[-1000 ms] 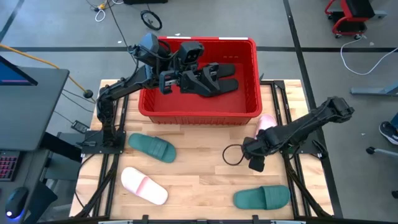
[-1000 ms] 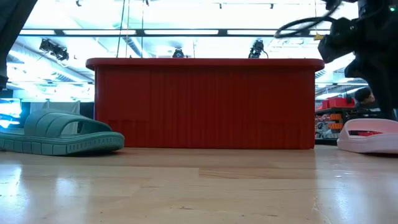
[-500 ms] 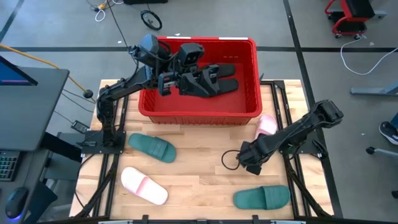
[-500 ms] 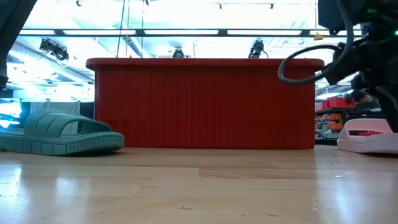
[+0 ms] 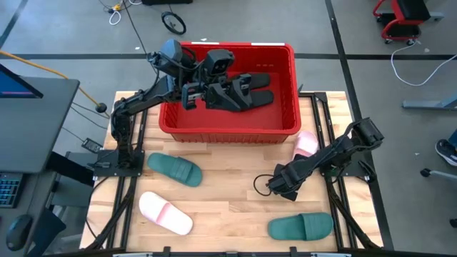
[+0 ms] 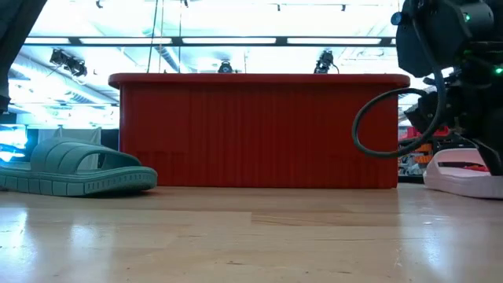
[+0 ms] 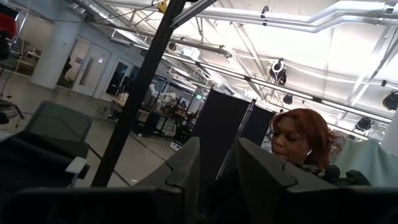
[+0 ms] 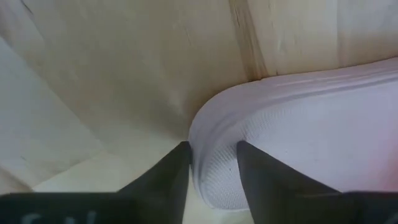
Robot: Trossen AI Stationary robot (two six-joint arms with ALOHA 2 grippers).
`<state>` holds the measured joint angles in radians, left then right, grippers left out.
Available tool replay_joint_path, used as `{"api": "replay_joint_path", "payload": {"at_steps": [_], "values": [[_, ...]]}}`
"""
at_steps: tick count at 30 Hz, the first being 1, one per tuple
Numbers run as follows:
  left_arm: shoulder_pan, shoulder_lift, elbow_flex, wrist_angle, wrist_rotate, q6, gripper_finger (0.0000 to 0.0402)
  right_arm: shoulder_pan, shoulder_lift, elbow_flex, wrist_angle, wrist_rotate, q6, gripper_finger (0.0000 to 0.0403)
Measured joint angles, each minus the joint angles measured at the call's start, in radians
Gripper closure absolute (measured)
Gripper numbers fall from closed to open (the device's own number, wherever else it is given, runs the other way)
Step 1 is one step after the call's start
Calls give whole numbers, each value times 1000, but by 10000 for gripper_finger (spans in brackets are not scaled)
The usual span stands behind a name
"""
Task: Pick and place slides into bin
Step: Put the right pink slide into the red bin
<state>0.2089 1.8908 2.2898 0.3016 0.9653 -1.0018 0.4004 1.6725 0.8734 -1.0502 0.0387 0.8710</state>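
Observation:
The red bin (image 5: 228, 128) stands at the table's far middle, with black slides (image 5: 258, 91) lying on its floor. My left arm (image 5: 193, 89) hangs above the bin; its gripper (image 7: 217, 177) points up into the room, open, with nothing between the fingers. A pale pink slide (image 5: 305, 143) lies sole down to the right of the bin, its near part hidden under my right arm. My right gripper (image 8: 211, 171) points down over that end, open, one finger outside the rim and one over the footbed. My right gripper comes from above at the rounded near end of the pink slide (image 8: 214, 146). Its fingers (image 8: 171, 171) stand on either side of the rim. I cannot tell whether they touch it. The slide lies flat on the table.
Two dark green slides (image 5: 175, 170) (image 5: 300, 227) and another pale pink slide (image 5: 164, 213) lie on the wooden table nearer the front. A black cable loop (image 5: 265, 178) hangs beside my right wrist. A person shows beyond the table in the left wrist view.
My right gripper has come down toward the table and a little toward the near edge, tipping steeper downward over the pink slide's near end. The slide has not moved.

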Motion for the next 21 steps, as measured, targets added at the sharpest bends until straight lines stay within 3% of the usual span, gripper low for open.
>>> {"api": "replay_joint_path", "payload": {"at_steps": [7,14,21], "values": [[-7,-15,0,0,-5,-10,294,0,-43,-4,23,-14,23,381],[-48,-78,0,2,-69,-9,294,3,-154,-5,62,-123,20,390],[-93,-153,0,2,-149,4,294,4,-398,-5,273,-275,-29,390]]}}
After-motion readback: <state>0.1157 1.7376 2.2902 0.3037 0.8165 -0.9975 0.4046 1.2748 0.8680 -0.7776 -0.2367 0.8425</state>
